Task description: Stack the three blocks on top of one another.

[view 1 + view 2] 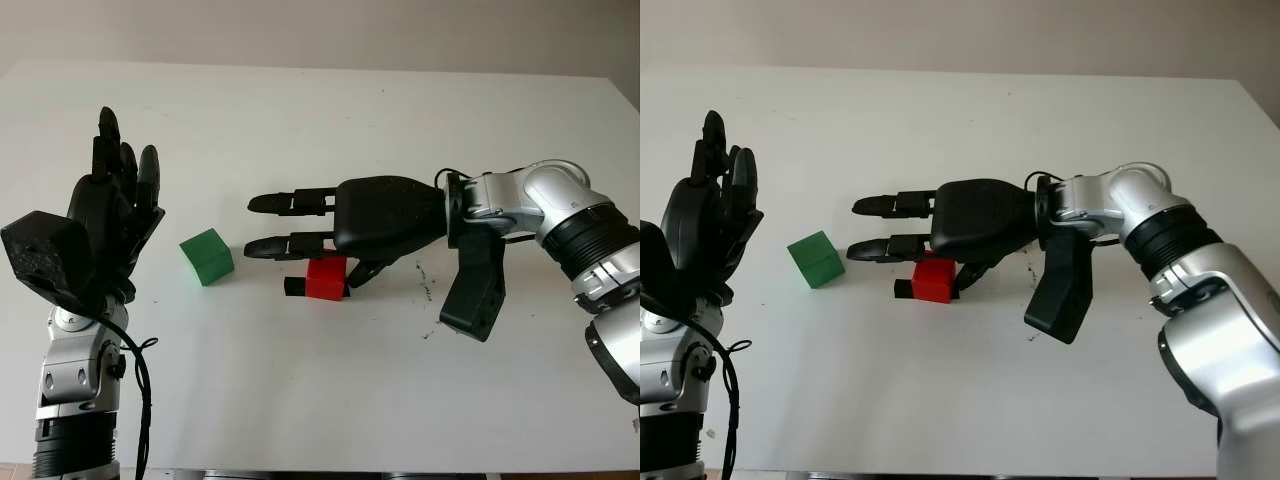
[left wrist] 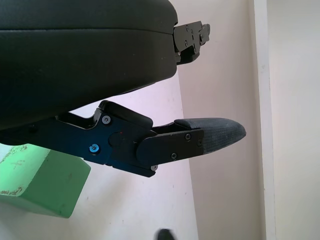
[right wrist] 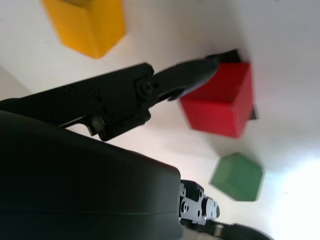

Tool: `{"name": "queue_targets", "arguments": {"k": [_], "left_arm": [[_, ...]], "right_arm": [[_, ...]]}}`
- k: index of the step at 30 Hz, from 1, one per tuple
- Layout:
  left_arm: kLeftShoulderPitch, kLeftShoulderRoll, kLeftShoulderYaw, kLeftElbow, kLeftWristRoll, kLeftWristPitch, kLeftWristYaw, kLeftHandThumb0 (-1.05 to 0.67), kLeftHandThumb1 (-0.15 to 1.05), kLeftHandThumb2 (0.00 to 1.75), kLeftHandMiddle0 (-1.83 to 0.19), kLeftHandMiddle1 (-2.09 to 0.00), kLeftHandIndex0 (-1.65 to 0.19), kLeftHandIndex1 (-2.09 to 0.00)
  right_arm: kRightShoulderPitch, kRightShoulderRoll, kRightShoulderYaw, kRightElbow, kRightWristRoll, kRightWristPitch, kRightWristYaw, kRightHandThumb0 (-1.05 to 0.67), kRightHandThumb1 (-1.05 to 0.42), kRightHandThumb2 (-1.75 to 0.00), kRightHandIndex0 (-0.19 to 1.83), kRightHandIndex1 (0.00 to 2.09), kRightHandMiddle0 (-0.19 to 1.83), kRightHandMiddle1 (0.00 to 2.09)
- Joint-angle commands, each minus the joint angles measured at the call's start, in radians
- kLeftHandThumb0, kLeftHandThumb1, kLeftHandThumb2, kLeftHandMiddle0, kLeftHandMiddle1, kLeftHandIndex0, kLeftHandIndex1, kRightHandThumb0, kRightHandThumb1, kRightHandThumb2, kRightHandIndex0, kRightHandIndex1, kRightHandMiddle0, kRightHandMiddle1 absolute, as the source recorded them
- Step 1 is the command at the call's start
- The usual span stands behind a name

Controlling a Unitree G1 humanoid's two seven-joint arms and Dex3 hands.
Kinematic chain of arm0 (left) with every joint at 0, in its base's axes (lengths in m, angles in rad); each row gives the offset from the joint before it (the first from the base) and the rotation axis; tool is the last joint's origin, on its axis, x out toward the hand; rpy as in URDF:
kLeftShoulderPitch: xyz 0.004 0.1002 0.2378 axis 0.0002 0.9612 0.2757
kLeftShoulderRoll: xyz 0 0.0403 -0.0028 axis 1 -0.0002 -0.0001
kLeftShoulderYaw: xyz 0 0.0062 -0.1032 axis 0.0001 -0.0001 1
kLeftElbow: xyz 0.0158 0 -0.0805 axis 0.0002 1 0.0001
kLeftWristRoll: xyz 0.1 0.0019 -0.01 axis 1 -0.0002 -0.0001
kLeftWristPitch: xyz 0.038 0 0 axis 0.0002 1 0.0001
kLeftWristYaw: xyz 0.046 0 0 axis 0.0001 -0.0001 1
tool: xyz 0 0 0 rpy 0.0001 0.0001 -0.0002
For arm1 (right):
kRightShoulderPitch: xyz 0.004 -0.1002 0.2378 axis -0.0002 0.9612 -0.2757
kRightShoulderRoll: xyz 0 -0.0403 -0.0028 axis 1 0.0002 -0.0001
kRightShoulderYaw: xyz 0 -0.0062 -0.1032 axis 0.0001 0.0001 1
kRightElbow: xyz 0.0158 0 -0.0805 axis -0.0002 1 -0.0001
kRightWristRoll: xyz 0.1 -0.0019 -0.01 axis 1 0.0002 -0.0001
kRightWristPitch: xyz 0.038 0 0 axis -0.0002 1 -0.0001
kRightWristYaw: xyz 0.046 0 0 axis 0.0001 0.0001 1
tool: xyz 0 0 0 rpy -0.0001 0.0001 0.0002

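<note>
Two hands are over the white tabletop. At the far left you have the left hand, black, raised above the tabletop's left side with its fingers pointing up and away; it is open and holds nothing.

Just to its right sits the small green cube block, resting on the tabletop, a little apart from the left hand and untouched. In the left wrist view the same green block lies just beside that hand's lower finger.

Next comes the small red cube block, near the middle of the tabletop, right of the green block and apart from it. A black strip lies at its base on the left side.

Above and around the red block you see the right hand, black, reaching in from the right with its fingers pointing left. Two fingers extend past the block toward the green one; the thumb comes down at the red block's right side. The hand is open and does not grip the block.

A yellow block appears in the right wrist view, apart from the red one, on the far side of the thumb.
</note>
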Motion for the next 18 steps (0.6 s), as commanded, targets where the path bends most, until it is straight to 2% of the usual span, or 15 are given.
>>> {"name": "queue_targets", "arguments": {"k": [1,4,8,12,18], "left_arm": [[0.005,0.005,0.005,-0.013,0.0,-0.006,-0.002,-0.68,1.05,0.54,0.19,0.0,0.19,0.0],[0.001,0.007,0.007,-0.004,-0.001,-0.011,-0.006,-0.68,1.05,0.55,0.19,0.0,0.19,0.0],[-0.003,0.012,0.009,0.002,0.002,-0.015,-0.012,-0.67,1.05,0.55,0.19,-0.01,0.19,0.0],[-0.006,0.016,0.011,0.005,0.002,-0.014,-0.016,-0.67,1.05,0.56,0.19,-0.02,0.19,0.0],[-0.008,0.019,0.015,0.01,-0.001,-0.021,-0.028,-0.65,1.05,0.56,0.19,-0.03,0.19,0.0]], "right_arm": [[-0.03,-0.043,-0.051,-0.028,0.082,0.02,0.096,-0.81,-0.92,-0.04,-0.19,0.0,-0.19,0.0],[-0.046,-0.074,-0.105,-0.032,0.187,0.05,0.231,-0.77,-0.89,-0.04,-0.19,0.0,-0.17,0.01],[-0.045,-0.115,-0.169,-0.074,0.245,0.117,0.343,-0.77,-0.9,-0.05,-0.19,0.0,-0.19,0.01],[-0.034,-0.139,-0.229,-0.105,0.301,0.22,0.442,-0.76,-0.91,-0.05,-0.19,0.0,-0.1,0.06],[-0.026,-0.128,-0.267,-0.072,0.324,0.321,0.482,-0.76,-0.91,-0.06,-0.19,0.0,-0.07,0.07]]}}
